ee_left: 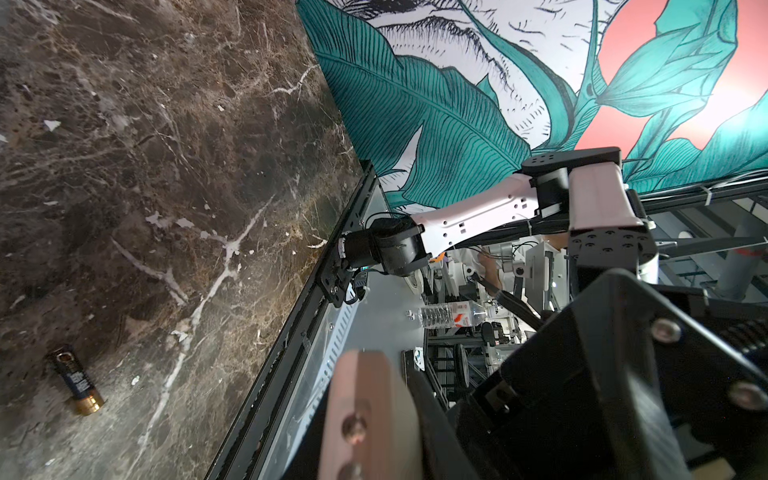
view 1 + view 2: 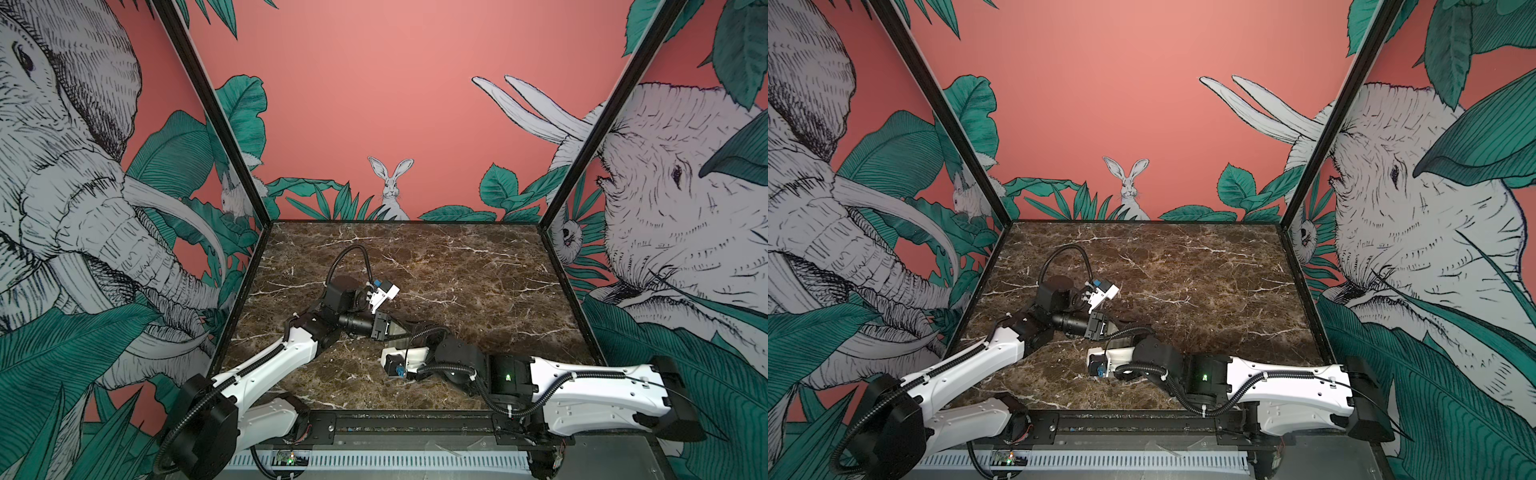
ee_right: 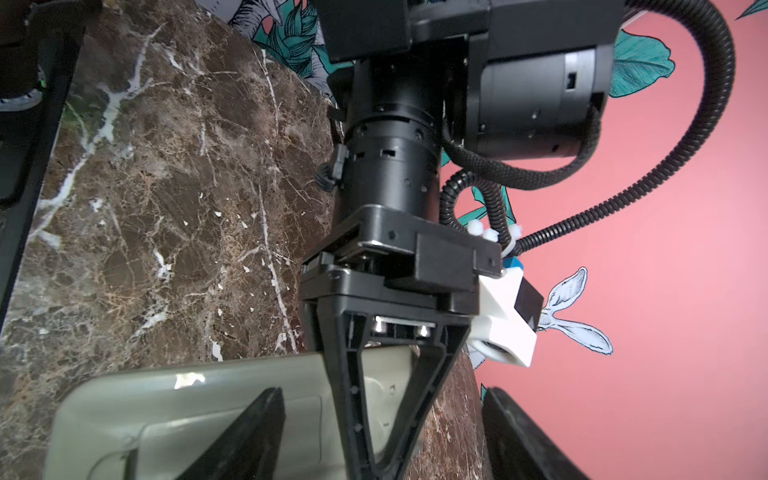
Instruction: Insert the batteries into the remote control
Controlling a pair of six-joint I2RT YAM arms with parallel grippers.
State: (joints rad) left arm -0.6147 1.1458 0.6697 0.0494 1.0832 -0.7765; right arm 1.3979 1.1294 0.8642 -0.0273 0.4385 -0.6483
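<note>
Remote (image 3: 187,415): grey-beige back showing, over marble surface (image 1: 145,166); bay contents cannot be told | left end effector (image 3: 372,465): closed, tips at remote's back | right end effector (image 3: 384,390): jaws wide apart about remote's end | battery (image 1: 77,380): flat on surface, gold end, print unreadable

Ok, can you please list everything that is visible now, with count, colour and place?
battery: one seen, dark with a gold end, lying on the table
remote: one, grey-beige back up, held in the left pincer above the table
table: one, brown marble, in the middle
walls: three, pink with animals and green leaves, around the table
bottle: one, clear, beyond the table's edge
left pincer: one, black, shut on the remote
right pincer: one, black, open, one finger over the remote
</note>
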